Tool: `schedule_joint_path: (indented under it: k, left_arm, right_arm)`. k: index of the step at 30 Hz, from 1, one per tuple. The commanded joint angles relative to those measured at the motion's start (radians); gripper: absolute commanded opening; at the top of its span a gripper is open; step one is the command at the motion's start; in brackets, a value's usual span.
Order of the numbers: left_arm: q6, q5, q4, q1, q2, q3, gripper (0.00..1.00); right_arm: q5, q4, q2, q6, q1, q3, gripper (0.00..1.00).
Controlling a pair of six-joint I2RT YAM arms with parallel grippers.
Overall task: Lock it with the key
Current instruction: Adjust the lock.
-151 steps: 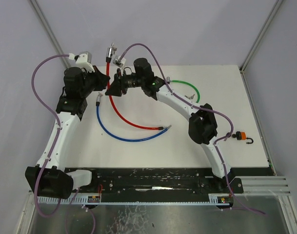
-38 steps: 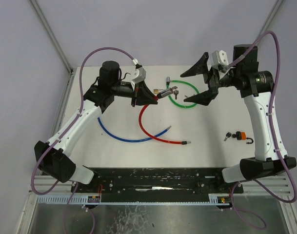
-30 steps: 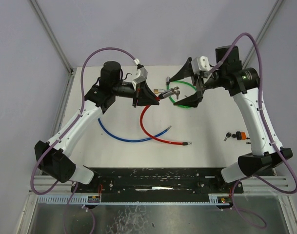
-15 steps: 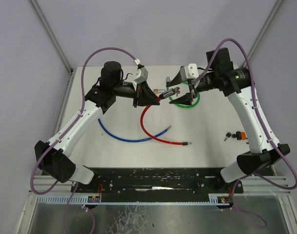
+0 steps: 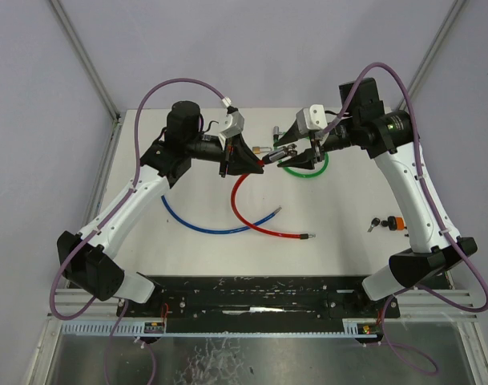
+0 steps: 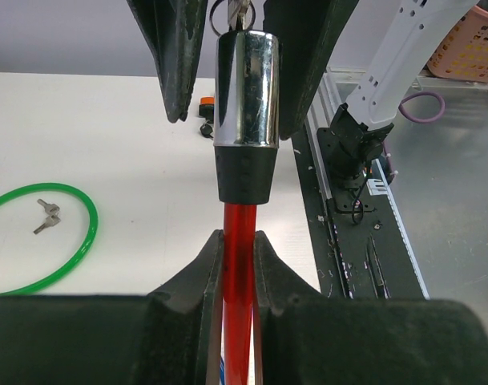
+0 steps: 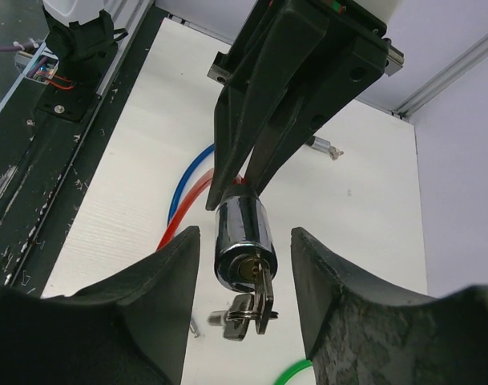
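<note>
since the frame half a second earlier, the right gripper [image 5: 290, 153] has closed in on the lock cylinder [image 5: 273, 156] and its jaws have narrowed; the left arm has not shifted.

1. left gripper [image 5: 258, 163]: clamped tight on the red cable [image 5: 245, 210], just behind the black collar of the lock cylinder. in the left wrist view the cable runs up between the two fingers and the chrome cylinder stands clear above them.
2. right gripper: jaws at a middling gap, one finger on each side of the cylinder's key end. in the right wrist view a gap shows between each finger [image 7: 151, 321] and the chrome body, so nothing is gripped.
3. key [image 7: 264, 290]: seated in the keyhole on the end face of the cylinder, pointing toward the right wrist camera. a second key on a ring [image 7: 234, 318] hangs below it.
4. position: cylinder and key are held in the air above the far middle of the table [image 5: 348, 249], between the two grippers.
5. on the table: the green cable [image 5: 320, 167] lies coiled under the right gripper, the blue cable [image 5: 203, 227] curves beside the red one, and an orange padlock [image 5: 397, 224] sits near the right edge, well apart from the grippers.
</note>
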Motion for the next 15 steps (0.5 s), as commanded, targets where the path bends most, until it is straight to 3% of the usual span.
schedule_joint_path:
  k: [1, 5, 13, 14, 15]
  left_arm:
    - [-0.018, 0.01, 0.065, -0.01, 0.004, 0.006, 0.01]
    - [-0.02, 0.003, 0.065, -0.012, 0.006, 0.008, 0.0]
    - [-0.032, -0.046, 0.079, -0.013, -0.002, -0.007, 0.0]
    - [-0.042, -0.073, 0.09, -0.013, -0.006, -0.016, 0.01]
    - [-0.057, -0.104, 0.107, -0.013, -0.013, -0.027, 0.08]
  right_arm:
    - [-0.026, -0.007, -0.009, -0.002, 0.011, 0.041, 0.54]
    - [-0.028, -0.007, -0.007, -0.001, 0.015, 0.038, 0.45]
    - [-0.029, -0.009, -0.013, 0.003, 0.018, 0.033, 0.14]
    - [-0.029, -0.009, -0.014, 0.01, 0.019, 0.035, 0.1]
    - [-0.025, -0.004, -0.016, 0.026, 0.018, 0.035, 0.07]
